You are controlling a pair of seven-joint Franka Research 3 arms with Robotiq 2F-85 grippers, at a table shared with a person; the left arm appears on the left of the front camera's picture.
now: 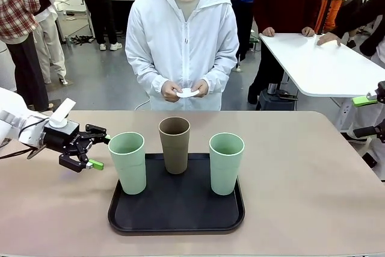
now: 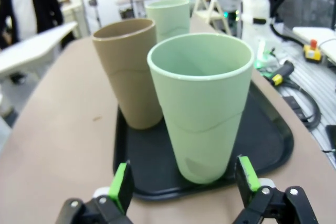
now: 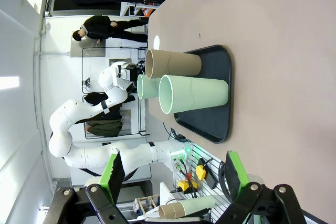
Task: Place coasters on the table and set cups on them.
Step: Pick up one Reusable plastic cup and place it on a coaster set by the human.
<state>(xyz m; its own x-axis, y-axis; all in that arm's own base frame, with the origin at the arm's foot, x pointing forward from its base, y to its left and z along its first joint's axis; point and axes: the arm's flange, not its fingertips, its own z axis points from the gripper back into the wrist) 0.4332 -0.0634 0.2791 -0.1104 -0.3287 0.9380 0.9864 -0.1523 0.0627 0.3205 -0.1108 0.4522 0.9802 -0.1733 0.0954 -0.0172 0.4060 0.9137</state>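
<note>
One broad tan table (image 1: 313, 173) is seen bearing a black tray (image 1: 174, 224), and all three cups are stood upright on it. They are a left mint cup (image 1: 127, 162), a brown cup (image 1: 174, 144) at the back middle and a right mint cup (image 1: 226, 162). The left gripper (image 1: 101, 151) is positioned just beside the left mint cup with its jaws spread wide and nothing gripped; whether a finger touches the cup's wall cannot be told. The right gripper (image 1: 365, 115) is seen well apart at the table's right edge, likewise wide open and empty. The coasters (image 1: 187, 92) are held in the person's hands (image 1: 170, 91) at the far side, and their count cannot be told. No coaster has been laid on the table, so the task is judged barely begun, with every coaster and every cup left to be placed.
</note>
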